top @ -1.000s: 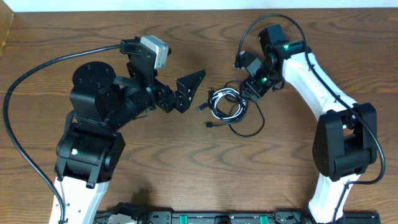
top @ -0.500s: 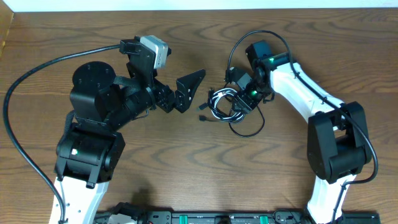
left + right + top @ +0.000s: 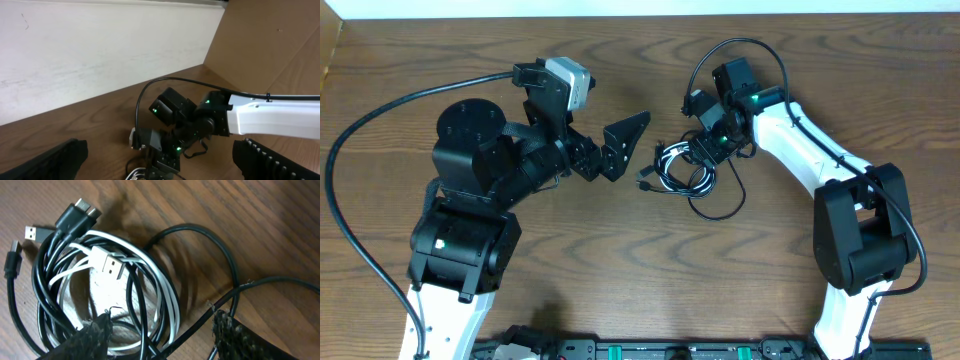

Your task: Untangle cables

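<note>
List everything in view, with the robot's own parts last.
Table: one, brown wood, under everything.
Wall: one, white, behind the table.
White cable: one, white, coiled in the tangle mid-table.
Black cables: at least two, black, wound through the same tangle, one loop trailing loose.
Left arm: one, black and white, left side.
Right arm: one, white and black, right side.
Left hand: one, black, open, beside the tangle, apart from it.
Right hand: one, black, open, over the tangle.
</note>
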### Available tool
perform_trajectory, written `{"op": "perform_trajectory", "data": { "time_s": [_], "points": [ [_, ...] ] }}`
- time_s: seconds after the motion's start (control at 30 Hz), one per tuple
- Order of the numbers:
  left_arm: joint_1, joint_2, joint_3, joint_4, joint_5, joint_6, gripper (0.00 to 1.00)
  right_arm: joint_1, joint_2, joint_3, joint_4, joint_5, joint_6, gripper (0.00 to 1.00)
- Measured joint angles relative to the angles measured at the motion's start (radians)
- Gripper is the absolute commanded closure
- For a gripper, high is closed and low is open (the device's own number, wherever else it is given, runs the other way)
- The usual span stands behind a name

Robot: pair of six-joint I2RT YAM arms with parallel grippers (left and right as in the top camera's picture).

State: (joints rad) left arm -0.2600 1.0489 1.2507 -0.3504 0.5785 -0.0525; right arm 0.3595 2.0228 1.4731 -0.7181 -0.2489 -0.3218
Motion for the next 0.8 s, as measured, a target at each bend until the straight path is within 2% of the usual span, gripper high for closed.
{"op": "perform_trajectory", "data": {
  "time_s": [0.13,0.17,0.2,0.23,0.27,0.8],
  "points": [
    [0.000,0.000,0.000,0.000,0.000,0.000,0.02,0.000,0.000,-0.043,0.032,0.004,0.009,0.42],
    [0.000,0.000,0.000,0.000,0.000,0.000,0.02,0.000,0.000,-0.061,0.039,0.005,0.012,0.51],
    [0.000,0.000,0.000,0.000,0.000,0.000,0.02,0.000,0.000,-0.091,0.045,0.010,0.014,0.69],
    [0.000,0.000,0.000,0.001,0.000,0.000,0.02,0.000,0.000,-0.103,0.053,0.011,0.022,0.93],
    [0.000,0.000,0.000,0.003,0.000,0.000,0.02,0.000,0.000,-0.114,0.057,0.013,0.021,0.99],
    [0.000,0.000,0.000,0.017,0.000,-0.003,0.02,0.000,0.000,-0.092,0.124,-0.025,0.092,0.99]
  ]
}}
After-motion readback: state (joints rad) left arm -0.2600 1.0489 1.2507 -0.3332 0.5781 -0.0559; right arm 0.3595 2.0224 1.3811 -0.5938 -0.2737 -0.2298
